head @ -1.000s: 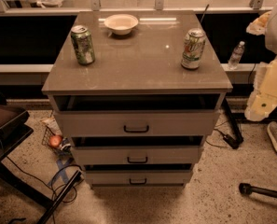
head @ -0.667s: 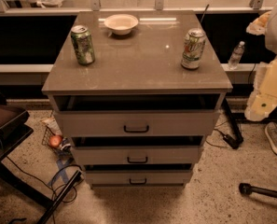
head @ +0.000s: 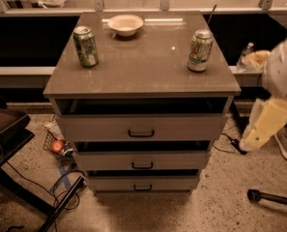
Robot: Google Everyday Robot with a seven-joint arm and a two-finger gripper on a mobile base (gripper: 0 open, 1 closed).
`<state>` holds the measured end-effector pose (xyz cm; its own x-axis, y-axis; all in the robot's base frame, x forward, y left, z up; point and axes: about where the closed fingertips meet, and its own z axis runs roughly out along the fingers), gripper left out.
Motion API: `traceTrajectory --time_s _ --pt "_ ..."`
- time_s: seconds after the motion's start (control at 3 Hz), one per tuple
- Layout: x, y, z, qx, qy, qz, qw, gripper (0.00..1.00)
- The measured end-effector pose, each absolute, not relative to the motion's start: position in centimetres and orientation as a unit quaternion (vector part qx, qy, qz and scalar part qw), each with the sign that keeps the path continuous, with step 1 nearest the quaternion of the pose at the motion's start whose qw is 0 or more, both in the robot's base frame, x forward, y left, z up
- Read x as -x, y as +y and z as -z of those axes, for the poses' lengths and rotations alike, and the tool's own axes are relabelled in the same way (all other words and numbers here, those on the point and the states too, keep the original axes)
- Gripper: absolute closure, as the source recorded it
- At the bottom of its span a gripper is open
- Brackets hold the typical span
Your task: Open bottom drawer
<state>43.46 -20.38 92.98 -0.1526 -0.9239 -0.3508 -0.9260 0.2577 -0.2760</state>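
The bottom drawer (head: 143,183) is the lowest and slimmest front of the grey-beige cabinet (head: 142,71), with a small black bar handle (head: 143,188). Its front lines up with the two taller drawers above it, and a dark gap shows over its top edge. My gripper (head: 265,125), on a white and yellowish arm, hangs in the air to the right of the cabinet a little above the height of its top. It is apart from the cabinet and touches nothing.
On the cabinet top stand a green can (head: 86,46) at the left, a second can (head: 200,50) at the right and a white bowl (head: 126,24) at the back. A dark chair (head: 3,129), cables and a small basket (head: 56,144) lie on the floor to the left. A plastic bottle (head: 245,56) and a black stand foot (head: 271,197) are at the right.
My arm has swung down and a little to the left, closer to the cabinet's right side. The drawers, cans and bowl have not moved.
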Motion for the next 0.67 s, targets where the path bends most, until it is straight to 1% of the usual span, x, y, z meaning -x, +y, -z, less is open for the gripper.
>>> traceTrajectory --time_s 0.33,0.67 --pt "-41.2 -20.2 -88.0 0.616 0.741 -0.020 0.266 0.00" --pt "-40.5 -20.0 -80.7 0.628 0.722 -0.030 0.288 0.00"
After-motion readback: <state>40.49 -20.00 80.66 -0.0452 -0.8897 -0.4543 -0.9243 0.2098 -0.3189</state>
